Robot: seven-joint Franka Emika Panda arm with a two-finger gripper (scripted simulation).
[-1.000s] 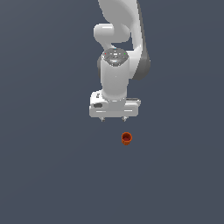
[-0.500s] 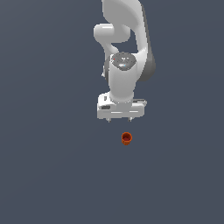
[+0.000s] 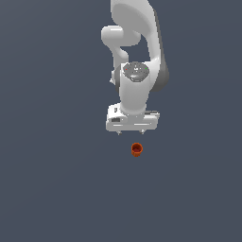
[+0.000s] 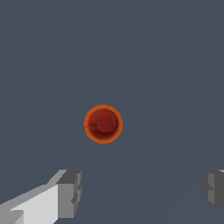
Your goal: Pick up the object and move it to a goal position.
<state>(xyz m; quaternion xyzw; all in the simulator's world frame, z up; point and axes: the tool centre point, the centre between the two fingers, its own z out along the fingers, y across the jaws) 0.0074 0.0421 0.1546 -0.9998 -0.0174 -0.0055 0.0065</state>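
Note:
The object is a tiny orange-red cup [image 3: 136,149] with a darker hollow centre, standing upright on the flat dark grey floor. In the exterior view my white gripper [image 3: 130,133] hangs just above and slightly behind it, not touching it. In the wrist view the cup [image 4: 103,124] lies ahead of the line between my two grey fingertips [image 4: 70,194], which stand wide apart. The gripper [image 4: 142,188] is open and holds nothing.
The white arm [image 3: 137,56] rises from the gripper to the top of the exterior view. The floor [image 3: 56,189] is a plain dark grey surface with nothing else on it in view.
The gripper has come down and shifted a little to the exterior view's right, closer to the cup. The cup has not moved.

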